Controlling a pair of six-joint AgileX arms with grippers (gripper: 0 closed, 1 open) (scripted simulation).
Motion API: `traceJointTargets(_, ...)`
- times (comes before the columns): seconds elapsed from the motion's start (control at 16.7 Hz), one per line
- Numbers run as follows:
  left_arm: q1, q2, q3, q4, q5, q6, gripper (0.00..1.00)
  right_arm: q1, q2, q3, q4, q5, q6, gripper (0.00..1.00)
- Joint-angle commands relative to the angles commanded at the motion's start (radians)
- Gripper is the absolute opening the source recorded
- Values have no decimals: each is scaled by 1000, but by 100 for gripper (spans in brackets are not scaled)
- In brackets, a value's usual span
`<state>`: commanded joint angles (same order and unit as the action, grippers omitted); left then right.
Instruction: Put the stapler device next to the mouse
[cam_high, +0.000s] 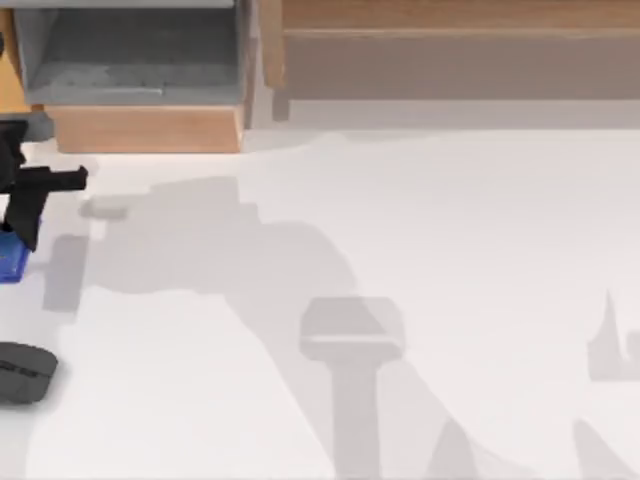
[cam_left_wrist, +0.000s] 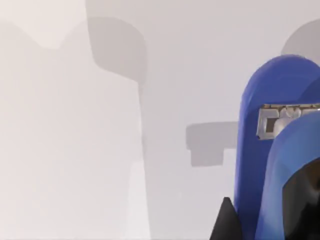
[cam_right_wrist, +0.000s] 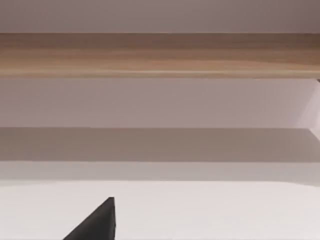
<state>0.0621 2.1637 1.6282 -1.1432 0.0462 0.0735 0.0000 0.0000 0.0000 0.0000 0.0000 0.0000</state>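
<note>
Left hand over the blue stapler at the tabletop's far-left edge, mouse nearer along the same edge.

The left hand (cam_high: 22, 215), matte black and angular, sits at the left edge of the smooth white tabletop (cam_high: 450, 250), right over the stapler device (cam_high: 12, 258), a glossy bright-blue oblong block. In the left wrist view the stapler (cam_left_wrist: 260, 150) shows a rounded end and a metal staple channel, with black fingers (cam_left_wrist: 227, 222) tight against its sides, so the hand appears pinched on it; whether it rests on the surface I cannot tell. The mouse (cam_high: 24, 372), low, rounded and dark grey, lies nearer on the same left edge, apart from the stapler. A wooden-framed grey cabinet (cam_high: 140, 70) stands at the far left. The right hand (cam_right_wrist: 95, 225) shows one black fingertip facing a wooden shelf (cam_right_wrist: 160, 55); its spread I cannot tell.
</note>
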Motion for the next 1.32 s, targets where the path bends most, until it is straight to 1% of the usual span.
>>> traceJointTargets(0.54, -24, 11, -7, 144, -30, -4, 0, 0, 0, 0, 0, 0, 0, 100)
traceJointTargets(0.9, -25, 25, -20, 155, -33, -4, 0, 0, 0, 0, 0, 0, 0, 100)
traceJointTargets(1.32, -25, 25, -20, 155, -33, -4, 53, 0, 0, 0, 0, 0, 0, 100)
